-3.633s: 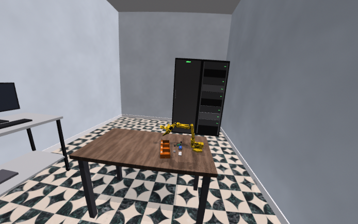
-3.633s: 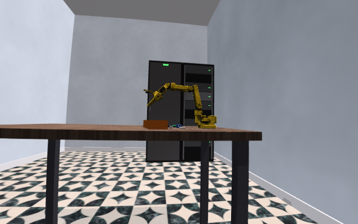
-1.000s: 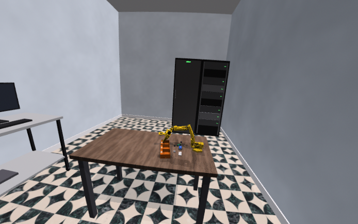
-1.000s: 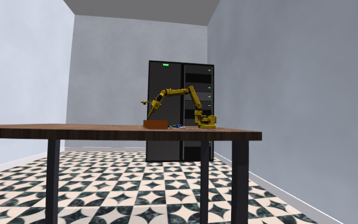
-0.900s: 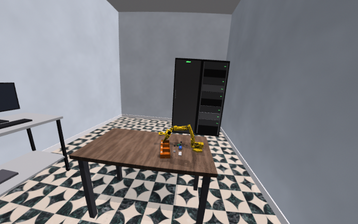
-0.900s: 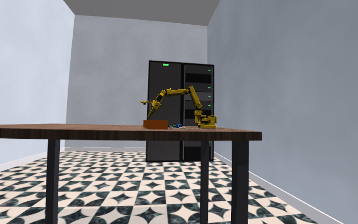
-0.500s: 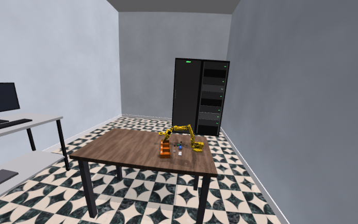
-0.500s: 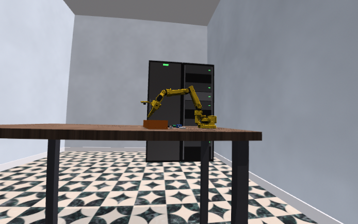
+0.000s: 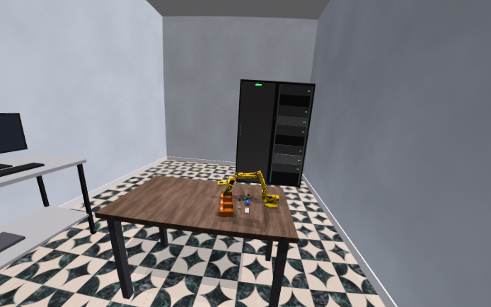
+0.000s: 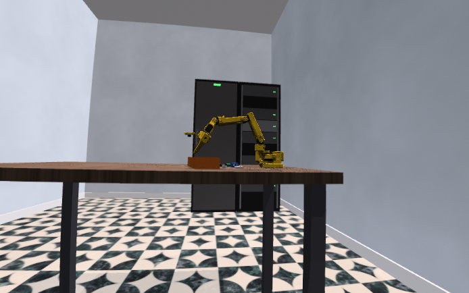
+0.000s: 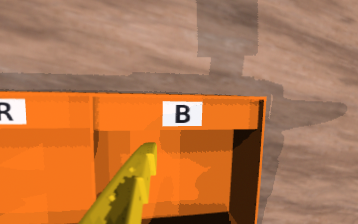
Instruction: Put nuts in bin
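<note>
An orange row of bins (image 9: 226,209) (image 10: 203,163) stands on the wooden table (image 9: 173,202) (image 10: 103,171). In the wrist view I see the compartment marked B (image 11: 182,114) and, at the left edge, the one marked R (image 11: 7,111). What shows of B's inside is empty; R's inside is mostly out of view. My gripper (image 9: 226,187) (image 10: 191,142) is open and empty and hangs above the bins, over the B compartment. Its fixed finger (image 11: 142,161) points into B. Several small parts (image 9: 243,204) (image 10: 232,165) lie on the table between the bins and the arm's base; they are too small to tell nuts from the others.
The arm's base (image 9: 270,201) (image 10: 271,159) stands at the table's right side. A black server rack (image 9: 274,130) (image 10: 235,144) stands behind the table. A desk with a monitor (image 9: 12,131) is at the far left.
</note>
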Tool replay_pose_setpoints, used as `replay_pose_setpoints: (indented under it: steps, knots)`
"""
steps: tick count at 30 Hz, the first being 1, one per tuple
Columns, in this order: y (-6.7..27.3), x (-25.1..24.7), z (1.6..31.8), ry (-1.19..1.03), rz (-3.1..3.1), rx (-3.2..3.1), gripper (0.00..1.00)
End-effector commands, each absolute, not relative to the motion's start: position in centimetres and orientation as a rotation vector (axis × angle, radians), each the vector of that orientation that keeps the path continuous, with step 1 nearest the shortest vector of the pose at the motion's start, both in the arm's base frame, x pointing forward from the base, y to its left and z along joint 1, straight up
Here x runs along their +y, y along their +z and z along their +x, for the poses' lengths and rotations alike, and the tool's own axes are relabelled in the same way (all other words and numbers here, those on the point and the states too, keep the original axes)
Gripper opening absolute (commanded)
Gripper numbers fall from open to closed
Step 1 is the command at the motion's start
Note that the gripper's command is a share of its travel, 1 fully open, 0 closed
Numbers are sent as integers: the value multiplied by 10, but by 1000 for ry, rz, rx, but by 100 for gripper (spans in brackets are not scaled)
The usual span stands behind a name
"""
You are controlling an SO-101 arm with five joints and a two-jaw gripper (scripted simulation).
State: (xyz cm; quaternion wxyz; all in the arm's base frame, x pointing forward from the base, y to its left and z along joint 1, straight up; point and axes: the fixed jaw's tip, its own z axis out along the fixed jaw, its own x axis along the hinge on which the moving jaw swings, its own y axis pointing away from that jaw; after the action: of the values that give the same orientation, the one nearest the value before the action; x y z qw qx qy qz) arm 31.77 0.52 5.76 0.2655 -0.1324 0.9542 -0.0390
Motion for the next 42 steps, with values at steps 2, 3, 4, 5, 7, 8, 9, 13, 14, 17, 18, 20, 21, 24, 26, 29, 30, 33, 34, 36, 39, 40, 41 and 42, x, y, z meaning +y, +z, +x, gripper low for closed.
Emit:
replay_pose_setpoints:
  steps: [2,3,4,5,7,8,9,13,14,17,18,20,21,24,26,29,30,33,34,36,39,40,41,42]
  knots:
    - [72,16,324,-89,-353,2522,100]
    - [72,19,324,-79,-350,2526,100]
    - [72,23,324,-69,-347,2530,100]
    - [71,27,323,-57,-344,2535,100]
    - [71,37,322,-31,-337,2547,100]
    - [70,42,321,-18,-333,2553,100]
    - [70,47,321,-5,-329,2560,100]
    - [70,57,319,21,-321,2573,100]
    - [69,61,318,33,-317,2579,100]
    - [68,74,314,63,-307,2596,100]
    - [68,77,314,70,-305,2601,100]
    - [68,82,312,82,-301,2608,100]
    - [68,84,312,86,-299,2611,100]
    - [68,86,311,92,-297,2615,100]
    - [68,87,311,93,-297,2615,100]
    - [68,87,311,93,-297,2615,100]
    - [68,87,311,93,-297,2615,100]
    - [68,87,311,93,-297,2615,100]
    - [68,87,311,93,-297,2615,100]
    - [68,87,311,93,-297,2615,100]
    - [68,87,311,93,-297,2615,100]
    - [68,87,311,93,-297,2615,100]
    - [68,87,311,93,-297,2615,100]
    - [68,87,311,93,-297,2615,100]
